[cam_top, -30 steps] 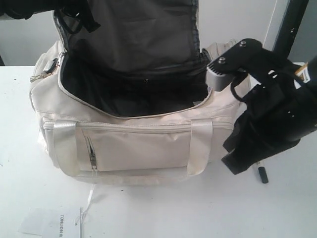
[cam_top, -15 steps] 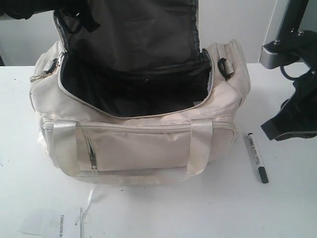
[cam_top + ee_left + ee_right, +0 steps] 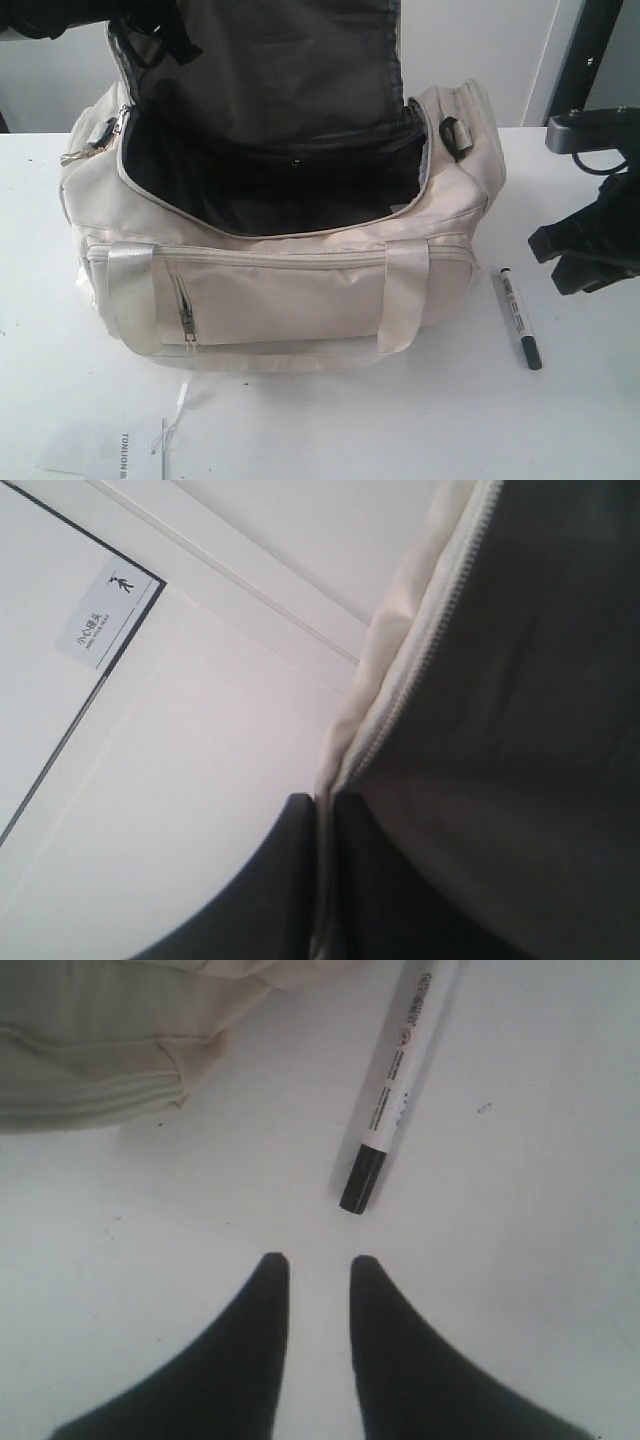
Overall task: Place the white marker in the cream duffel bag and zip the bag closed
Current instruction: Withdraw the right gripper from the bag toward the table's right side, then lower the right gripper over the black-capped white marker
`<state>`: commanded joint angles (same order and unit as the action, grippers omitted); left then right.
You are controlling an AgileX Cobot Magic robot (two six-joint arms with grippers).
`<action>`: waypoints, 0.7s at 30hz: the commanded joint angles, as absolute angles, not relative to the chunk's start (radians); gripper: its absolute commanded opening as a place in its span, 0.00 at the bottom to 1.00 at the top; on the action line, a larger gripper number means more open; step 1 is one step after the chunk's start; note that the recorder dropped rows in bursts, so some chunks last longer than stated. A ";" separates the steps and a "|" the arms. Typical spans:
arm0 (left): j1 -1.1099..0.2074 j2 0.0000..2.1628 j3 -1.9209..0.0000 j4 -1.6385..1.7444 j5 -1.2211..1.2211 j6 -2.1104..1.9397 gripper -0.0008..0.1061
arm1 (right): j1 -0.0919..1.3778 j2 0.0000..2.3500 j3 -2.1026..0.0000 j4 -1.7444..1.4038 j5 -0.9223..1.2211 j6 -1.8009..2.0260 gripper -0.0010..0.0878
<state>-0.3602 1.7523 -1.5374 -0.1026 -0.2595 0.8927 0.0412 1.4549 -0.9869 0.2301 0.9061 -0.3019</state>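
Overhead, left tool (image 3: 323, 800) pinches flap (image 3: 270, 70) of soft cream duffel bag (image 3: 280, 300); right tool (image 3: 320, 1265), narrowly parted, hangs near slim white marker (image 3: 395, 1070).

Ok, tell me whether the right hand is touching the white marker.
Apart. The right wrist view shows a strip of bare table between the tips of the right hand and the black end of the white marker.

right pincer (image 3: 318, 1265) slightly parted and empty, left pincer (image 3: 325, 805) raised high, tips pinched close
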 joint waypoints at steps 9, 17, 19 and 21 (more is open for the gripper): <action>-0.360 1.752 -1.537 -0.103 -0.259 0.893 0.13 | 0.041 1.540 -0.953 0.230 0.777 -0.302 0.51; -0.360 1.752 -1.537 -0.103 -0.259 0.893 0.13 | 0.095 1.605 -0.884 0.218 0.601 -0.263 0.51; -0.360 1.752 -1.537 -0.103 -0.259 0.893 0.13 | 0.102 1.627 -0.884 0.203 0.564 -0.230 0.51; -0.360 1.752 -1.537 -0.103 -0.259 0.893 0.13 | 0.102 1.656 -0.884 0.201 0.544 -0.224 0.51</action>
<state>-0.3602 1.7523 -1.5374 -0.1026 -0.2595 0.8927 0.1016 1.6555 -0.8837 0.2010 0.5436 -0.2245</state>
